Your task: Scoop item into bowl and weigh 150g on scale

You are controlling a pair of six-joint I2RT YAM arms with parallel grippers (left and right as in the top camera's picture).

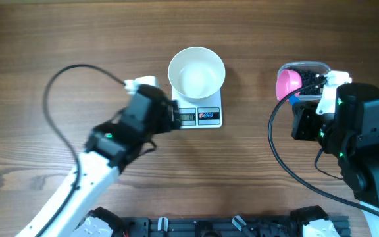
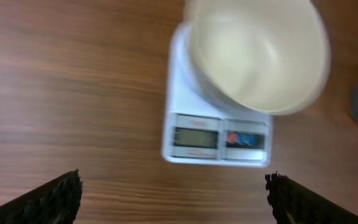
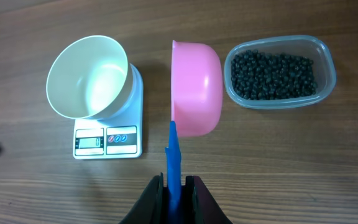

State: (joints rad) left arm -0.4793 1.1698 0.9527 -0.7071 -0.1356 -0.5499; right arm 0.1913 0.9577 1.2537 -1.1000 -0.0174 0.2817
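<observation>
wooden tabletop, overhead and both wrist views.

round white deep bowl sits upright on the small white square kitchen scale, about midway between the tabletop's left and right edges and nearer the far edge. the bowl covers the scale's platform; only the front strip with the grey display and three round buttons shows. display digits too small to read.

clear rounded-rectangular plastic tub stands toward the right edge, well apart from the scale. the small glossy black beads lie in a loose heap inside the tub and cover its floor. no beads seen in the bowl.

left hand: jaws spread wide, nothing between them, just in front of the scale's display edge. it is apart from the scale in the wrist view, though height above the tabletop is unclear.

right hand: jaws closed on the blue handle of a pink plastic scoop. the scoop is turned on its side, with its open face toward the bowl and its dome toward the tub. it lies between bowl and tub in the wrist view. overhead, it overlaps the tub's end nearest the scale. cannot tell whether scoop and tub touch.
</observation>
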